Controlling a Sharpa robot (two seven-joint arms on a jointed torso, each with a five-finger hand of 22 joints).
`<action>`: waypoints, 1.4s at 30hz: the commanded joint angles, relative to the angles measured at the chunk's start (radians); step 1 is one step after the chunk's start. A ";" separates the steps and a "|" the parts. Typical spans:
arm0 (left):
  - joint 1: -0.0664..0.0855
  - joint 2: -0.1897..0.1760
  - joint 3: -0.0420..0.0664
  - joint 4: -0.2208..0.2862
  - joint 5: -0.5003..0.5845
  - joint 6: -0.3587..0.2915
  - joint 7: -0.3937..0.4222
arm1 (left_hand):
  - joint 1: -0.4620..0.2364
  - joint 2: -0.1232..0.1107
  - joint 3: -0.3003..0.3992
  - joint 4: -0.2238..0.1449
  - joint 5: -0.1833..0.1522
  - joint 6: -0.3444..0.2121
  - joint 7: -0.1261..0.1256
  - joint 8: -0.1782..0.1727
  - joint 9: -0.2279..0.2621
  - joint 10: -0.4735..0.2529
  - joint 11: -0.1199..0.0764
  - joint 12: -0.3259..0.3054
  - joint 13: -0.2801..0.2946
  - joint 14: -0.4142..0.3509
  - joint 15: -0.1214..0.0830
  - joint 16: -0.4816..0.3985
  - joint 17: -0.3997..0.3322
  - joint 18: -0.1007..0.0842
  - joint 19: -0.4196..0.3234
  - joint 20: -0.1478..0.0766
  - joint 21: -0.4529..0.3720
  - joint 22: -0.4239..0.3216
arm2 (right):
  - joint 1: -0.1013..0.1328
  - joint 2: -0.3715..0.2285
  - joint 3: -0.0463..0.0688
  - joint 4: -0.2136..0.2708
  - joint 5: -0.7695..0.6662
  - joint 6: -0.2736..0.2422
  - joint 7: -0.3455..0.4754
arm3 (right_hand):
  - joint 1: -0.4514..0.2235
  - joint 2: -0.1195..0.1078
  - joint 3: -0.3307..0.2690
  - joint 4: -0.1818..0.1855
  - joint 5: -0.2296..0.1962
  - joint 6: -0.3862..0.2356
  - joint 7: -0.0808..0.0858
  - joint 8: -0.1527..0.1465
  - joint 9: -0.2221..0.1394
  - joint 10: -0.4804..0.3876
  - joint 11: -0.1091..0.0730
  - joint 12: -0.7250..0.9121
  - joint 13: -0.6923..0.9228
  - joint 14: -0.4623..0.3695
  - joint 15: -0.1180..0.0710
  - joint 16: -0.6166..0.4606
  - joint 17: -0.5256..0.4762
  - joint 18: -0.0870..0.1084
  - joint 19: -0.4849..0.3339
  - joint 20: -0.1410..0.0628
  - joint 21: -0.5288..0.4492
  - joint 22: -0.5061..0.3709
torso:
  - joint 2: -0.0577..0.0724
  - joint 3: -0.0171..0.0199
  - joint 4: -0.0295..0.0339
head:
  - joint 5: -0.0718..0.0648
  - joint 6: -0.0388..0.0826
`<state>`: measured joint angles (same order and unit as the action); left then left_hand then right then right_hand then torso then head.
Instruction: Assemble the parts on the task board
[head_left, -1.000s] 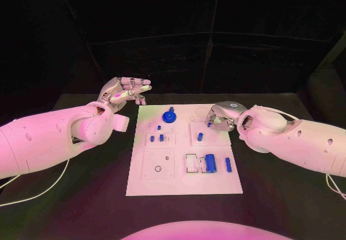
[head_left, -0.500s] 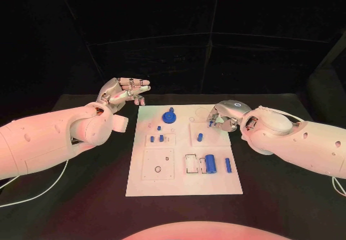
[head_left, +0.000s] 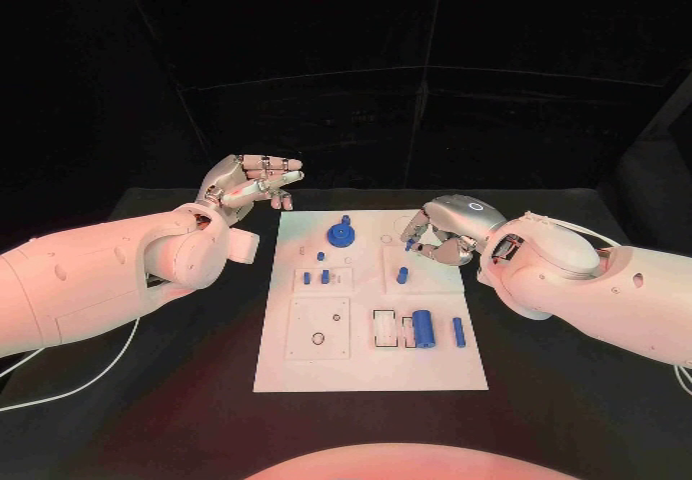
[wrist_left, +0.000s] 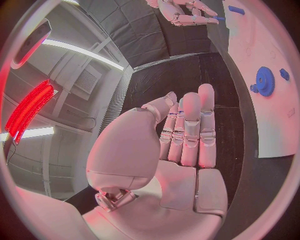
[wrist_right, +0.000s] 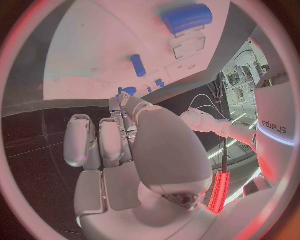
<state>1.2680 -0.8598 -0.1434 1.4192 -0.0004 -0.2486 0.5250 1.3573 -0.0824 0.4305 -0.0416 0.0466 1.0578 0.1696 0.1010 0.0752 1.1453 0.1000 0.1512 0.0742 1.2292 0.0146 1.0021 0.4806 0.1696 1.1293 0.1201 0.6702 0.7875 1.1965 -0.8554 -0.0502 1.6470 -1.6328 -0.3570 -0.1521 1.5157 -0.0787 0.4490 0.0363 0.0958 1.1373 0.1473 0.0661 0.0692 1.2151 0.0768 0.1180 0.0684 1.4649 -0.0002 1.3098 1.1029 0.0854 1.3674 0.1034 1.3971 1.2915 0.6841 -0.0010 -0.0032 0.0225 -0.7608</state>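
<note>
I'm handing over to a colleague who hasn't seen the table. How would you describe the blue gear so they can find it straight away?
Start from the white task board in the middle of the black table. Go to its far end, on the side of the raised left hand. There lies the blue gear: a round, toothed disc with a small knob, the widest blue part there, while its neighbours are thin little pegs.

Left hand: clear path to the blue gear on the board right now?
Probably yes. The left hand hovers open and empty just off the board's far left corner, and the blue gear stands uncovered nearby; the right hand sits farther right.
</note>
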 joint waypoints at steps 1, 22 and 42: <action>0.001 0.002 0.001 0.000 0.003 0.004 0.024 | 0.003 0.003 0.000 -0.004 0.005 0.006 0.000 0.007 -0.002 -0.004 -0.001 0.006 0.002 -0.006 0.000 -0.002 -0.002 0.014 -0.004 -0.002 -0.004 -0.001 | 0.004 0.005 0.003 0.029 0.024 -0.055 0.015 | -0.009 0.004 0.004 0.000 0.003 0.005 0.001 0.002 0.002 0.005 -0.001 0.002 0.001 0.025 -0.005 0.004 0.001 -0.015 0.007 0.000 0.004 0.001 | 0.000 -0.0014 0.0013 | 0.008 0.000; 0.001 0.015 0.001 -0.004 0.003 0.000 0.025 | 0.006 0.004 -0.001 -0.007 0.005 0.005 0.000 0.007 -0.002 -0.005 0.000 0.007 0.001 -0.006 0.000 -0.003 -0.002 0.014 -0.004 -0.002 -0.005 -0.002 | -0.037 0.181 -0.028 -0.004 0.018 -0.031 0.075 | -0.019 -0.001 0.018 -0.010 0.011 0.005 0.003 0.001 0.001 0.005 0.000 0.002 0.001 0.025 -0.004 0.002 -0.004 -0.015 0.006 0.000 0.004 0.000 | 0.000 -0.0013 -0.0015 | 0.094 -0.028; 0.001 0.019 0.001 -0.009 0.005 0.004 0.024 | 0.006 0.004 -0.002 -0.007 0.005 0.005 0.001 0.007 -0.002 -0.006 0.000 0.008 0.001 -0.005 0.001 -0.003 -0.003 0.014 -0.003 -0.002 -0.005 -0.003 | -0.099 0.227 -0.054 -0.032 0.004 0.013 0.076 | -0.025 -0.002 0.023 -0.014 0.012 0.004 0.004 0.000 0.001 0.004 0.001 0.002 0.001 0.023 -0.004 0.000 -0.009 -0.014 0.003 0.000 0.002 -0.004 | 0.000 -0.0002 -0.0014 | 0.118 -0.041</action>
<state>1.2681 -0.8423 -0.1432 1.4102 0.0010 -0.2500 0.5277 1.3573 -0.0824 0.4305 -0.0416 0.0466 1.0578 0.1696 0.1048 0.0745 1.1453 0.1001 0.1550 0.0742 1.2293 0.0147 1.0021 0.4793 0.1696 1.1293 0.1201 0.6702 0.7862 1.0974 -0.6300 -0.1046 1.6142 -1.6207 -0.3615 -0.0846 1.4994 -0.0789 0.4666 0.0243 0.1034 1.1358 0.1466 0.0625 0.0688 1.2148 0.0770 0.1179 0.0688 1.4649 -0.0002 1.3097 1.0945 0.0853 1.3673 0.1034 1.3970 1.2894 0.6841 -0.0011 -0.0049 0.1389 -0.7999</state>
